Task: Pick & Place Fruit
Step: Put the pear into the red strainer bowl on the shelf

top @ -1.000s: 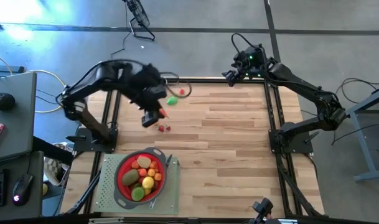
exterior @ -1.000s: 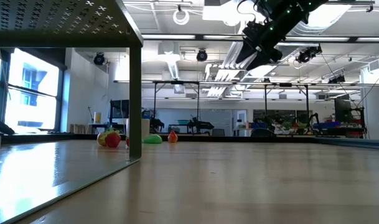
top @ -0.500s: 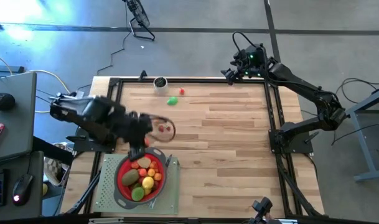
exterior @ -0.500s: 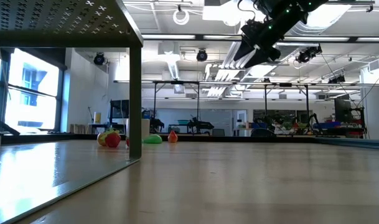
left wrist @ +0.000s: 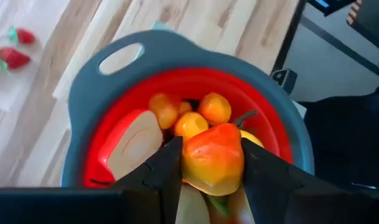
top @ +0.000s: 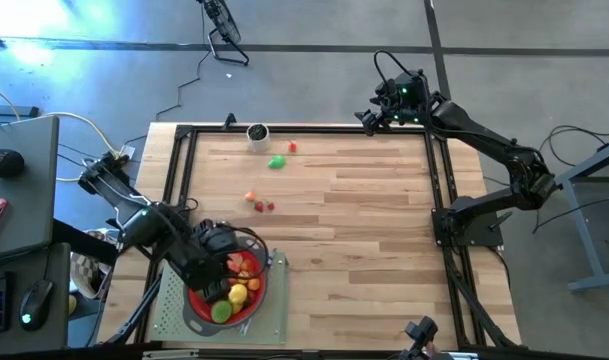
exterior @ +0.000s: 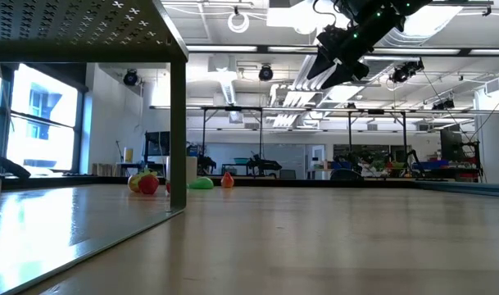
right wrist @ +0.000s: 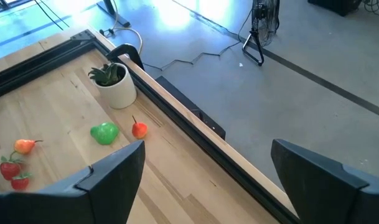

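Left wrist view: the left gripper point(left wrist: 211, 171) hangs over the red strainer point(left wrist: 289, 140), jaws clamped on an orange-yellow fruit point(left wrist: 213, 158) just above the pile already inside. A clean finish likely means lowering a touch over the bare red patch, then parting the jaws so the piece settles rather than bounces out. At the upper right of the high frame the right gripper point(top: 369, 118) waits at the table's point(top: 364, 210) far corner, jaws wide and empty. Loose fruit, two strawberries point(top: 265, 206) among them, remains mid-table.
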Robot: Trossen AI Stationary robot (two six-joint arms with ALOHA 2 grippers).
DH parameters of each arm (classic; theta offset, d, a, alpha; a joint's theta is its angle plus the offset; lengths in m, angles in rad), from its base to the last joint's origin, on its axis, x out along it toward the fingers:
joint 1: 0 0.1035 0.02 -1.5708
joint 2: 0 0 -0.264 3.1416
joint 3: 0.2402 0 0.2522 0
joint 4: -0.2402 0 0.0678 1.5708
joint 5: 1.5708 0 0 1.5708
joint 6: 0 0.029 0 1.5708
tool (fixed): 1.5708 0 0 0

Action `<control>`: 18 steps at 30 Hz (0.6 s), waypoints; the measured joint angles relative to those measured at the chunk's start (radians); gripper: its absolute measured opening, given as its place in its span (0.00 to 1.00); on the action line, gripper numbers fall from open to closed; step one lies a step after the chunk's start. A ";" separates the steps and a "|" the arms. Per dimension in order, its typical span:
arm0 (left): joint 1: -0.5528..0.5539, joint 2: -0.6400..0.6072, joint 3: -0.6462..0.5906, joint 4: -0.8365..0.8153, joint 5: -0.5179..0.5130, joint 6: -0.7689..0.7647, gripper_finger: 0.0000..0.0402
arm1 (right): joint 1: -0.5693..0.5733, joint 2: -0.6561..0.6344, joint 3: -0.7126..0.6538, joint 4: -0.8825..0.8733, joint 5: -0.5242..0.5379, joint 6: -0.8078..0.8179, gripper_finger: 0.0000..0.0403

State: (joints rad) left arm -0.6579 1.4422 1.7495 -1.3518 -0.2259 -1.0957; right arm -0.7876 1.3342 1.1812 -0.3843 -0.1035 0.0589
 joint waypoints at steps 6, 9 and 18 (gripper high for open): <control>0.003 0.000 -0.017 -0.001 0.037 -0.040 0.34 | 0.000 0.000 0.000 -0.001 -0.001 -0.006 0.85; 0.003 0.006 -0.017 -0.005 0.039 -0.031 0.34 | 0.000 0.000 0.000 -0.014 -0.001 -0.025 0.85; 0.004 0.008 -0.018 -0.012 0.032 -0.042 0.39 | 0.000 0.000 0.000 -0.031 -0.001 -0.071 0.85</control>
State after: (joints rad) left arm -0.6540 1.4506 1.7313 -1.3640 -0.1943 -1.1381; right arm -0.7876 1.3342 1.1812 -0.4149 -0.1043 -0.0120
